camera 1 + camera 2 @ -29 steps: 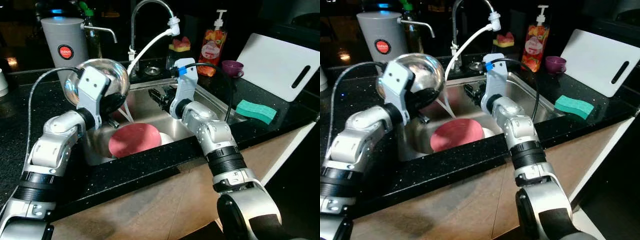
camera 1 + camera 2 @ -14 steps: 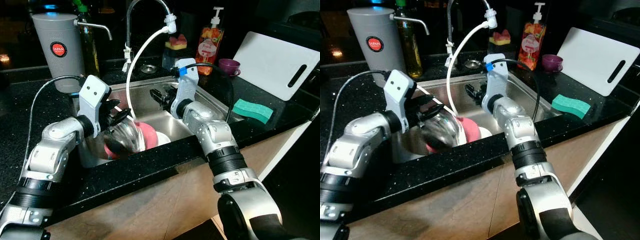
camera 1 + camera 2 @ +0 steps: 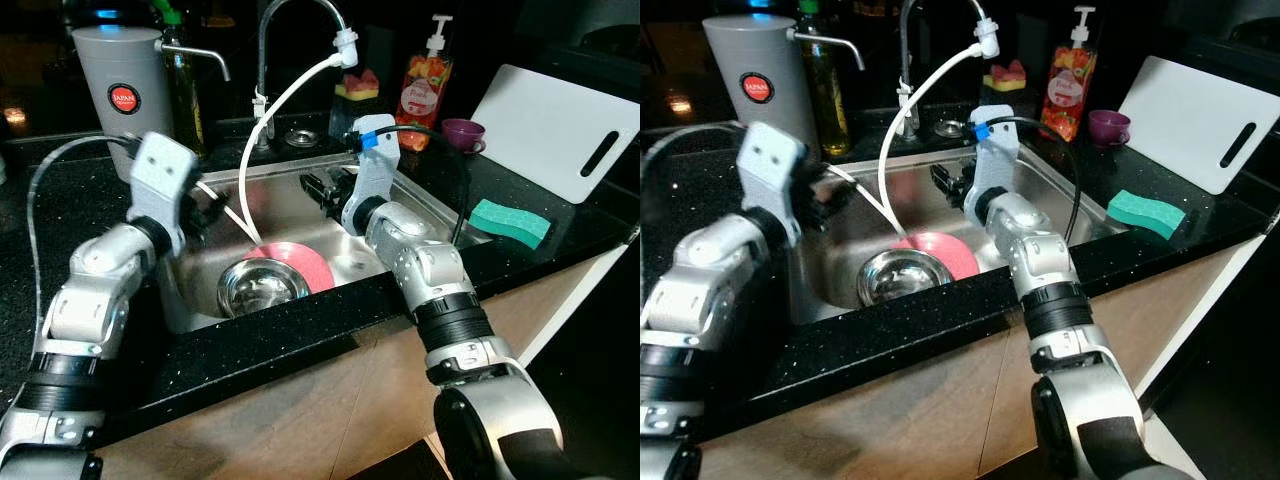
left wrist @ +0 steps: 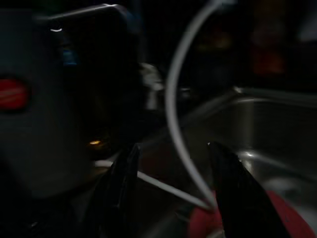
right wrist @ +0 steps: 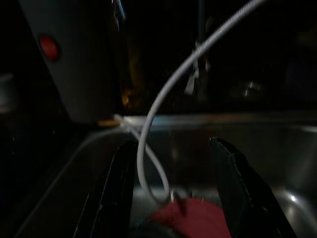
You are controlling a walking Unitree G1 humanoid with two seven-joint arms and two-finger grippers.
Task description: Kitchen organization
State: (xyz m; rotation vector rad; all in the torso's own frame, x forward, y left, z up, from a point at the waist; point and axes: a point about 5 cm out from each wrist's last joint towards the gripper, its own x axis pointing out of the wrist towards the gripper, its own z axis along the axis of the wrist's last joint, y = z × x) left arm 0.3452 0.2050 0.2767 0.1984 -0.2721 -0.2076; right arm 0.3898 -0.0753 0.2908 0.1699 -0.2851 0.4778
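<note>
A steel bowl (image 3: 263, 287) rests upright on the floor of the sink (image 3: 420, 215), its rim overlapping a red plate (image 3: 308, 262). My left gripper (image 3: 207, 214) hovers above the sink's left rim, up and left of the bowl, open with nothing between its fingers (image 4: 122, 178). My right gripper (image 3: 318, 190) hangs over the back of the sink, also open and empty, its fingers (image 5: 233, 173) pointing across the basin. A white hose (image 3: 285, 100) curves from the faucet spout down to the plate.
On the black counter behind the sink stand a grey canister (image 3: 125, 85), an oil bottle (image 3: 183, 70), the faucet (image 3: 268, 40) and a soap dispenser (image 3: 426, 85). To the right are a purple cup (image 3: 463, 132), a green sponge (image 3: 512, 221) and a white cutting board (image 3: 560, 130).
My left gripper carried the steel bowl from above the counter down into the sink, let it go beside the red plate, then rose back to the left rim. The right arm stayed still.
</note>
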